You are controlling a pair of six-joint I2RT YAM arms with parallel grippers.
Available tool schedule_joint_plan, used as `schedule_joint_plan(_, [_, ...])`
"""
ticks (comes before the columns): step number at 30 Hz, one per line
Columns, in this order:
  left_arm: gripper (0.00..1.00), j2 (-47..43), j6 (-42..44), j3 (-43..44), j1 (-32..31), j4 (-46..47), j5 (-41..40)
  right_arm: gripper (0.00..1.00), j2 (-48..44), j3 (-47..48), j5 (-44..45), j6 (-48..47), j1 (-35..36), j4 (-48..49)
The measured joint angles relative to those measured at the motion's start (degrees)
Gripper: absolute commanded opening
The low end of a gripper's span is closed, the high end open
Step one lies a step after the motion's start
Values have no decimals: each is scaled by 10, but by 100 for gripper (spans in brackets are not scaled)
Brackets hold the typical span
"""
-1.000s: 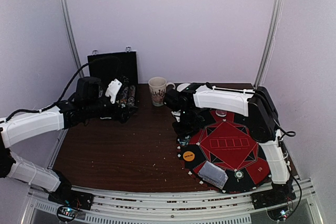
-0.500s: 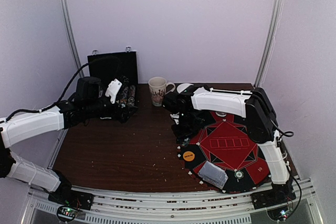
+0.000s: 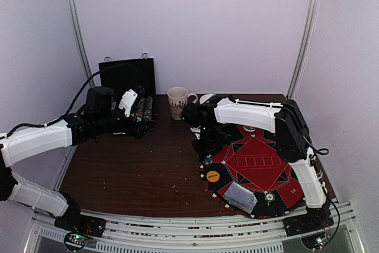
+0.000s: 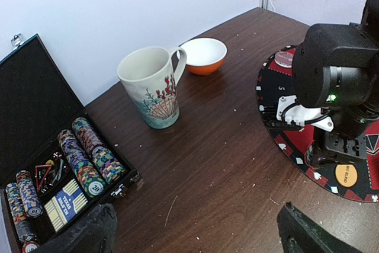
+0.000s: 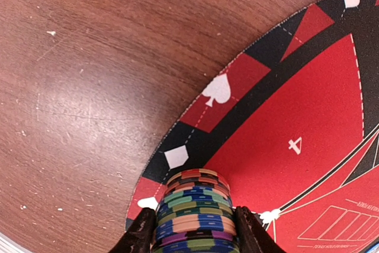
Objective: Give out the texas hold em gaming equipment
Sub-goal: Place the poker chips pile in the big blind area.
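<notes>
My right gripper (image 5: 195, 229) is shut on a stack of striped poker chips (image 5: 195, 211), resting on the left rim of the round red-and-black mat (image 5: 296, 117). From above, that gripper (image 3: 206, 146) hangs over the mat's (image 3: 254, 164) left edge. An orange button disc (image 3: 213, 176) and a grey-blue deck of cards (image 3: 241, 197) lie on the mat's near side. My left gripper (image 4: 195, 232) is open and holds nothing, hovering over bare wood beside the black case (image 4: 35, 99). Rows of chips (image 4: 83, 158) fill that case.
A patterned mug (image 3: 177, 103) and a small white-and-orange bowl (image 4: 203, 55) stand at the back between the case and the mat. The right arm (image 4: 337, 81) hangs over the mat's left side. Crumbs speckle the brown table (image 3: 136, 170).
The right arm has shifted slightly left with the chip stack still in its gripper. The left arm has stayed where it was.
</notes>
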Motion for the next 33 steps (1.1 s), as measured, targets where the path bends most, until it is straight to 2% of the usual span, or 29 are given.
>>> schedule_joint_plan(6, [98,0,0,0,0,0,0,1,1,0,2,0,1,-8])
schedule_joint_plan(14, [98,0,0,0,0,0,0,39,3,0,3,0,3,-9])
schedule_joint_plan(19, [98,0,0,0,0,0,0,45,3,0,8,-2,4,-9])
schedule_joint_plan(26, [98,0,0,0,0,0,0,65,4,2,18,-4,5,-14])
schedule_joint_plan(30, [98,0,0,0,0,0,0,79,4,7,18,-4,5,-15])
schedule_joint_plan(33, [98,0,0,0,0,0,0,82,4,8,19,-6,5,-16])
